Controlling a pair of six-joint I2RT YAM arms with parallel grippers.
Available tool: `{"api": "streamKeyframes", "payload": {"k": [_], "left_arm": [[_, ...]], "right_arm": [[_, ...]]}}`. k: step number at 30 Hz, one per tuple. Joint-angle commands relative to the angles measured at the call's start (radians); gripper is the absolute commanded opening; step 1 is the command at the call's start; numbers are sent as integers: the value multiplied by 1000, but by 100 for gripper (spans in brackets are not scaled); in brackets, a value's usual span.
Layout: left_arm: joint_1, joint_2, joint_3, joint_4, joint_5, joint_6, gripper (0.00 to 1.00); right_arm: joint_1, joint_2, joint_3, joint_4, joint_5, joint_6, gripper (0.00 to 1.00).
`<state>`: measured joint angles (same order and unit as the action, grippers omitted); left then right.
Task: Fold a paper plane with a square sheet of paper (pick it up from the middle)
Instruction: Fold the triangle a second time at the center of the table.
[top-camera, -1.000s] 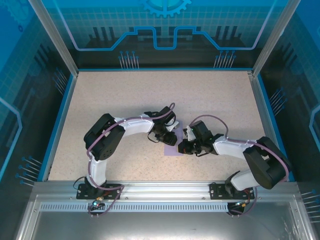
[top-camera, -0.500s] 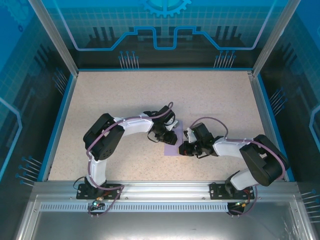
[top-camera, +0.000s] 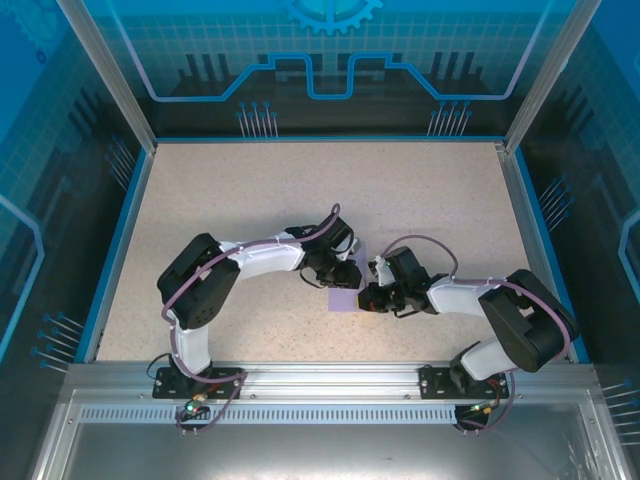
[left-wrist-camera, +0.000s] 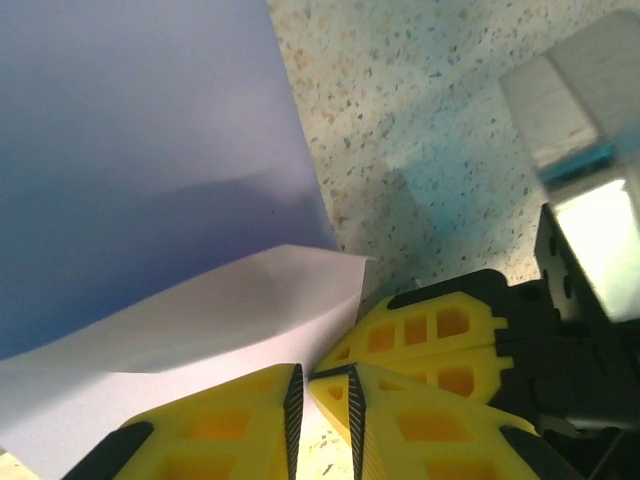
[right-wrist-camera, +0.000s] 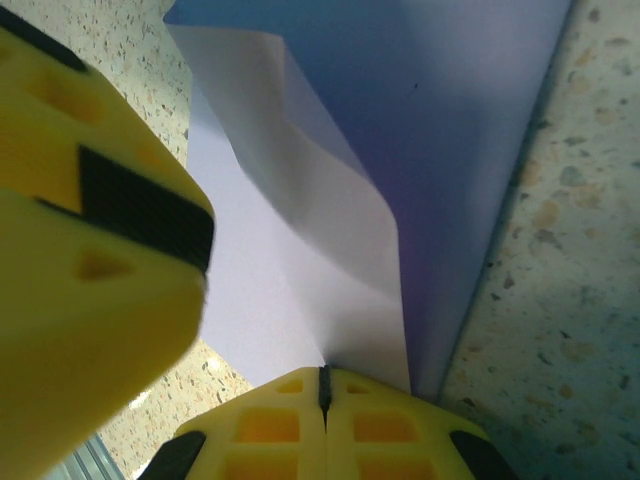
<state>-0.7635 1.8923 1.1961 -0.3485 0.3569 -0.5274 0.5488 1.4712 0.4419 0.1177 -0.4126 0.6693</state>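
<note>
Pale lilac square sheet of paper (top-camera: 344, 298) lay near the middle of the speckled table (top-camera: 250, 200), one flap lifted. The right gripper (right-wrist-camera: 322, 385) was clamped on the flap's edge. The left gripper (left-wrist-camera: 325, 385) sat alongside, jaws a sliver apart — any grip unclear. An uneven pull might have torn the flap or skewed the crease.

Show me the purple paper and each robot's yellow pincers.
square sheet of paper (left-wrist-camera: 150, 130): left wrist view, its flat lilac face.
left gripper (left-wrist-camera: 324, 390): left wrist view, gap between its fingertips.
right gripper (right-wrist-camera: 323, 392): right wrist view, seam between its closed fingertips.
</note>
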Motion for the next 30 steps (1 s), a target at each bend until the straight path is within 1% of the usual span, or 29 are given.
{"api": "streamKeyframes", "payload": {"k": [1, 12, 21, 30], "left_arm": [[-1, 27, -24, 31, 8, -41, 22], [16, 106, 8, 28, -17, -12, 21], [67, 117, 18, -6, -61, 27, 21], [119, 130, 39, -30, -71, 64, 21]], "right_arm": [[-6, 38, -36, -65, 54, -17, 0], [-6, 23, -43, -88, 65, -27, 0], [-7, 18, -54, -105, 71, -37, 0], [-3, 2, -63, -113, 76, -34, 0]]}}
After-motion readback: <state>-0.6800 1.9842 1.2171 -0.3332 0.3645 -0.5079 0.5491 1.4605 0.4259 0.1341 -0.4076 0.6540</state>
